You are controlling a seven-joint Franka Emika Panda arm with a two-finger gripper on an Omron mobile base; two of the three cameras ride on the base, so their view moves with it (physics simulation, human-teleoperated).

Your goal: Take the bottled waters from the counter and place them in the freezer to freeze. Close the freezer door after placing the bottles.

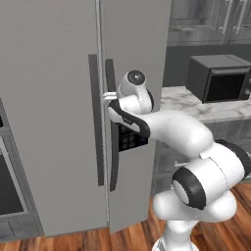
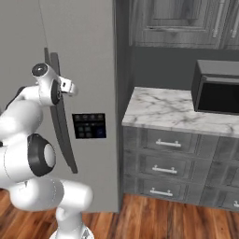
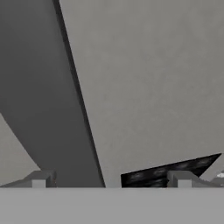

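The freezer door (image 1: 135, 44) is the narrower light-grey panel with a small dark control panel (image 2: 88, 125) and a long dark vertical handle (image 2: 60, 121). My gripper (image 1: 106, 97) reaches the upper part of that handle, also shown from the other side (image 2: 71, 87). In the hand view my gripper (image 3: 109, 180) is open, and the dark handle (image 3: 57, 113) runs between the two fingertips (image 3: 41, 178), close to the left one. The door's lower edge sits slightly forward of the wider door (image 1: 49, 98). The bottled waters are out of view. The marble counter (image 2: 163, 109) lies to the right.
A dark microwave (image 2: 217, 93) stands on the counter, with grey drawers (image 2: 163, 163) below and dark wall cabinets (image 2: 177, 21) above. The wood floor (image 2: 154, 217) lies in front of the drawers.
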